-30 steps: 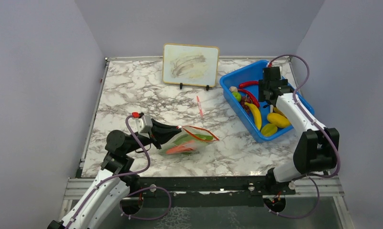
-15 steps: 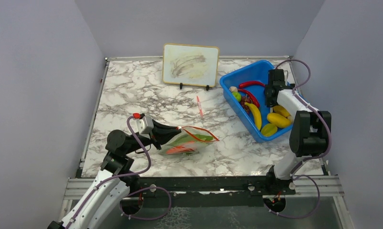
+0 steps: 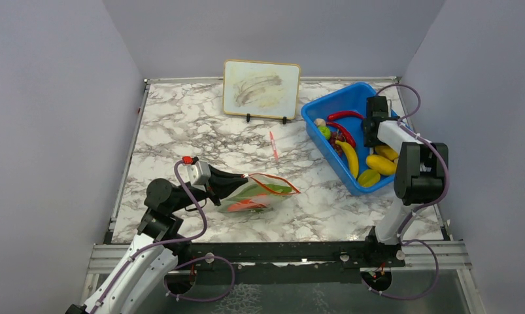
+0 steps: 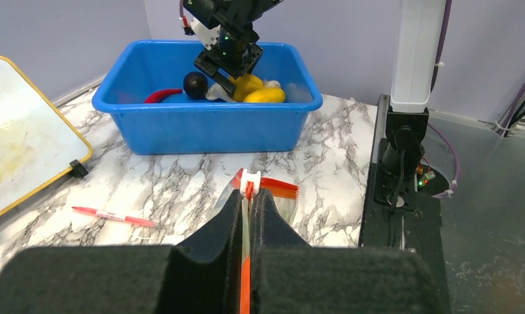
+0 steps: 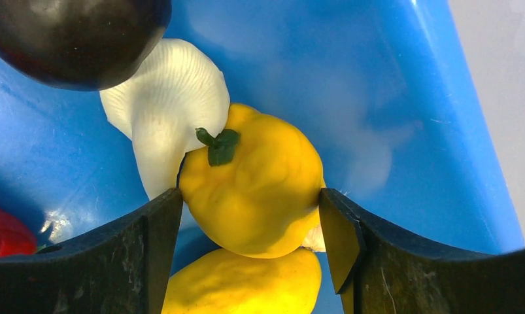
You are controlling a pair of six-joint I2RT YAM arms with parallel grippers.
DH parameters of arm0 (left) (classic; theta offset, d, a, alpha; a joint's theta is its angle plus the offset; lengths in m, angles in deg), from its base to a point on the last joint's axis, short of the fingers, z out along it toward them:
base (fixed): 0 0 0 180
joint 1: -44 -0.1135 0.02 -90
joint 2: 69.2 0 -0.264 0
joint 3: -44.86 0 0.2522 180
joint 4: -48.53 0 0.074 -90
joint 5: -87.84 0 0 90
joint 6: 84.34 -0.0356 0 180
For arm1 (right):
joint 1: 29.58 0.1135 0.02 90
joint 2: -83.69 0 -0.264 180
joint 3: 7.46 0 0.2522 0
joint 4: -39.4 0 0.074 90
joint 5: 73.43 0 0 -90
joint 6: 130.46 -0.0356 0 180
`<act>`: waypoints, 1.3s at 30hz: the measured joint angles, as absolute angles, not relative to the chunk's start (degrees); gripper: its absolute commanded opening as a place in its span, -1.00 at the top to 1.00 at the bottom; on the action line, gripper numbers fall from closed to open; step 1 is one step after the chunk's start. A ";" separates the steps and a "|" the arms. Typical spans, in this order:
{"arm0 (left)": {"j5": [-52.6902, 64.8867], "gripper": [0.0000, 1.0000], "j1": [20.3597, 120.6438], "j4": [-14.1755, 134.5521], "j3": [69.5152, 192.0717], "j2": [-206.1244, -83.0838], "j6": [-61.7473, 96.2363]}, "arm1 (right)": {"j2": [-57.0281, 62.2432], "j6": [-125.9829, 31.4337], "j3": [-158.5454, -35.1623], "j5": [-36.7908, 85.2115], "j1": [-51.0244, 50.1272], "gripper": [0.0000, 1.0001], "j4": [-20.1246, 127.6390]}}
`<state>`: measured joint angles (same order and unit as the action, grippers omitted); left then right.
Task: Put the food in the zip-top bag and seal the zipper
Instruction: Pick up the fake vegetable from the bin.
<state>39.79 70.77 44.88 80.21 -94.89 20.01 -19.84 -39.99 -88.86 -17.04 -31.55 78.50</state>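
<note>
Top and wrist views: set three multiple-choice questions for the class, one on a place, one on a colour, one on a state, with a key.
1. Where is the yellow pepper? A in the zip-top bag; B in the blue bin; C in the left gripper.
2. What colour is the zipper? A blue; B red-orange; C green.
3. How is the left gripper? A wide open; B lifted clear of the bag; C shut on the bag's mouth.
Key: 1 B, it lies in the bin between the right gripper fingers; 2 B, the strip at the mouth shows red-orange; 3 C, its fingers pinch the zipper edge.
</note>
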 measured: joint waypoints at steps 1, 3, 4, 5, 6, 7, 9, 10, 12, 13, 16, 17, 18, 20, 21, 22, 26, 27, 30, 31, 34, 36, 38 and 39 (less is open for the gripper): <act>39.79 1.00 70.77 44.95 80.21 -94.83 19.99 | -19.84 -39.99 -88.99 -16.93 -31.55 -0.40 78.55; 39.77 1.00 70.77 45.04 80.23 -94.76 19.86 | -19.82 -40.01 -89.36 -16.53 -31.55 -0.29 78.77; 39.75 1.00 70.77 45.10 80.23 -94.76 19.82 | -19.71 -40.03 -89.53 -16.23 -31.55 -0.23 78.85; 39.70 1.00 70.77 45.21 80.25 -94.74 19.80 | -19.55 -40.03 -89.62 -15.77 -31.55 -0.17 78.85; 39.62 1.00 70.77 45.28 80.25 -94.74 19.71 | -19.36 -40.12 -89.62 -15.31 -31.55 -0.12 78.88; 39.55 1.00 70.77 45.36 80.25 -94.76 19.64 | -19.16 -40.16 -89.62 -14.87 -31.55 -0.09 79.01; 39.35 1.00 70.77 45.54 80.25 -94.74 19.51 | -18.83 -40.23 -89.62 -14.11 -31.55 -0.05 79.51; 39.33 1.00 70.77 45.71 80.25 -94.74 19.40 | -18.70 -40.27 -89.62 -13.93 -31.55 -0.04 79.75; 39.20 1.00 70.77 45.98 80.25 -94.74 19.21 | -18.18 -40.43 -89.62 -13.47 -31.44 -0.03 80.47; 39.11 1.00 70.77 46.13 80.25 -94.74 19.12 | -17.76 -40.54 -89.62 -13.32 -31.38 -0.02 80.76; 38.79 1.00 70.77 46.43 80.25 -94.74 18.81 | -15.79 -40.80 -89.62 -12.95 -30.99 -0.01 82.07; 38.72 1.00 70.77 46.52 80.27 -94.76 18.77 | -14.72 -40.86 -89.64 -12.62 -30.77 -0.01 82.68; 38.68 1.00 70.77 46.54 80.27 -94.76 18.75 | -13.76 -40.93 -89.77 -12.25 -30.66 -0.01 83.27; 38.57 1.00 70.77 46.59 80.27 -94.76 18.64 | -11.99 -41.26 -90.47 -11.33 -30.26 0.00 84.38; 38.50 1.00 70.77 46.61 80.27 -94.76 18.55 | -10.98 -41.56 -90.82 -10.87 -29.96 0.00 84.84; 38.48 1.00 70.77 46.68 80.27 -94.76 18.51 | -9.94 -41.78 -91.19 -10.57 -29.54 0.01 85.41; 38.22 1.00 70.77 47.00 80.38 -95.02 18.18 | -5.08 -42.70 -91.59 -8.66 -27.38 0.03 87.12; 38.02 1.00 70.77 47.16 80.38 -95.04 18.07 | -4.03 -42.98 -91.74 -8.01 -26.85 0.04 87.71; 37.17 1.00 70.77 47.57 80.38 -95.04 17.72 | -0.97 -43.71 -92.11 -5.71 -24.89 0.06 89.43; 36.93 1.00 70.77 47.62 80.38 -95.04 17.63 | 0.12 -43.97 -92.11 -4.84 -24.06 0.06 89.89; 35.75 1.00 70.77 47.79 80.40 -94.96 17.30 | 3.75 -44.95 -92.09 -3.13 -20.56 0.06 91.23; 35.11 1.00 70.77 47.88 80.45 -94.91 17.15 | 6.39 -45.50 -92.07 -1.95 -17.83 0.06 92.01; 34.46 1.00 70.77 47.90 80.45 -94.85 17.06 | 8.97 -46.15 -91.74 -0.58 -15.45 0.08 92.56; 34.17 1.00 70.77 47.92 80.45 -94.80 17.09 | 10.30 -46.37 -91.37 0.21 -14.66 0.08 92.71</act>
